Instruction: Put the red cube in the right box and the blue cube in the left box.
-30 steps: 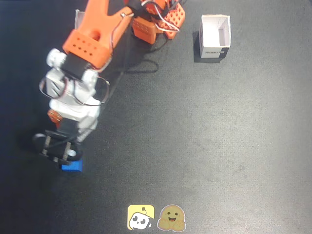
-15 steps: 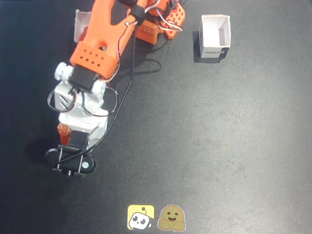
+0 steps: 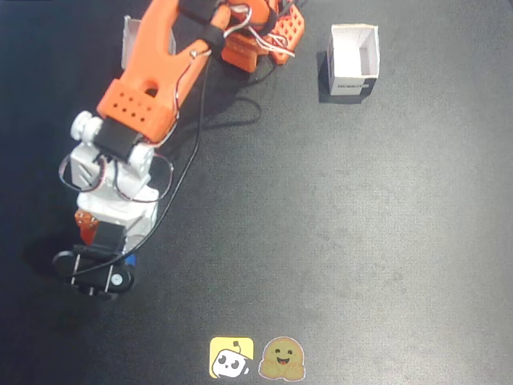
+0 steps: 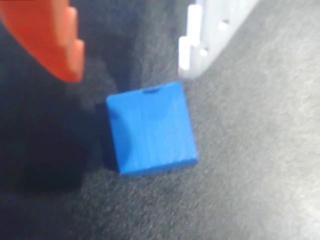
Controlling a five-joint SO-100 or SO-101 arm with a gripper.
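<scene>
Tabletop: one, black with a fine matte grain; the whole right and lower middle lies bare in the fixed view, the open room being there.
Arm: one, orange printed shell with white motor blocks and loose black and white wires, reaching from the top edge down the left side of the fixed view.
Boxes: two seen, both white and open-topped; one stands clear at upper right, the other shows only a corner behind the arm at upper left.
Jaws: two fingers, one orange and one white, parted with a wide gap and gripping nothing; both tips are just beyond the cube's far edge in the wrist view.
Blue cube: one, smooth plain faces with crisp edges, resting on the tabletop near the left edge of the fixed view, where only a sliver peeks past the gripper.
Stickers: two at the bottom edge, a yellow square and a brown rounded face, side by side.
</scene>
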